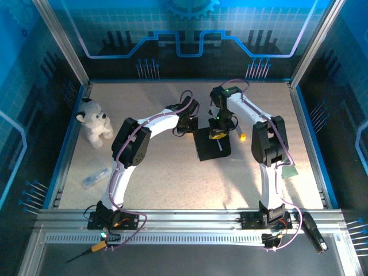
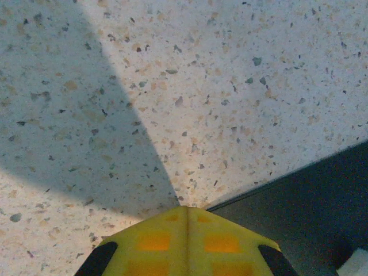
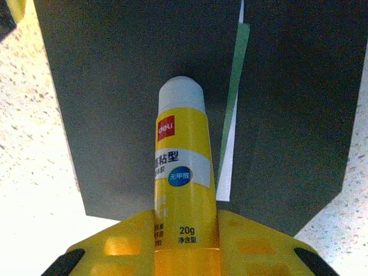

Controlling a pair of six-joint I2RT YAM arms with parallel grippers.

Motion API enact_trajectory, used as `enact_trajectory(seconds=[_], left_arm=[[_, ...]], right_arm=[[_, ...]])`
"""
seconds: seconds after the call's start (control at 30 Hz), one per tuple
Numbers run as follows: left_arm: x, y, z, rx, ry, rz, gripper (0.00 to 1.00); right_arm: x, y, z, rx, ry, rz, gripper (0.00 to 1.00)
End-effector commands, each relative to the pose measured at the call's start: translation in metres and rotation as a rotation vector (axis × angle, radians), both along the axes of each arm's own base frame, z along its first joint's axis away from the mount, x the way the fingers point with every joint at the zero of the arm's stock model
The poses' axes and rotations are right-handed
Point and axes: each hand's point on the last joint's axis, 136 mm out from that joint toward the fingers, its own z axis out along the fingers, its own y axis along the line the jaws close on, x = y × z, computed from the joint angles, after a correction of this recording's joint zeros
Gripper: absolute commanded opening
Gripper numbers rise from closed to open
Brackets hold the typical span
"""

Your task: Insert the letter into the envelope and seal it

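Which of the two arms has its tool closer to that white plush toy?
The left. The left tool sits shut by the black envelope's left edge, the side facing the white plush toy; the right tool grips a glue stick over the envelope, farther away.

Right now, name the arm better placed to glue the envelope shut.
Right: the right gripper grips the glue stick over the envelope; the left gripper is shut and empty beside its edge.

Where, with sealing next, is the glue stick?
The glue stick is in the right claw, over the envelope mid-table; right wrist view shows the letter beside it.
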Motion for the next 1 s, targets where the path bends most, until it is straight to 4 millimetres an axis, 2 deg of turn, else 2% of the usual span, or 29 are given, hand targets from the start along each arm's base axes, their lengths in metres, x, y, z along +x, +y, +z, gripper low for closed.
enact_trajectory(seconds=[0.0, 0.13, 0.3, 0.6, 0.73, 0.97], left_arm=[[-0.011, 0.000, -0.012, -0.001, 0.043, -0.039, 0.00], [-0.012, 0.001, -0.013, 0.002, 0.046, -0.038, 0.00], [-0.014, 0.001, -0.015, 0.004, 0.051, -0.034, 0.00], [-0.013, 0.005, -0.015, 0.018, 0.047, -0.028, 0.00], [-0.012, 0.004, -0.013, 0.018, 0.042, -0.032, 0.00], [-0.011, 0.005, -0.008, 0.023, 0.030, -0.038, 0.00]], right_arm=[[0.003, 0.000, -0.021, -0.050, 0.020, -0.010, 0.05], [0.010, 0.003, -0.008, -0.031, -0.023, -0.017, 0.05], [0.015, 0.007, 0.021, 0.006, -0.090, -0.024, 0.05], [0.003, 0.008, 0.059, 0.065, -0.149, -0.035, 0.05], [-0.010, 0.005, 0.063, 0.066, -0.133, -0.025, 0.05], [-0.044, -0.007, 0.050, 0.039, -0.039, 0.008, 0.05]])
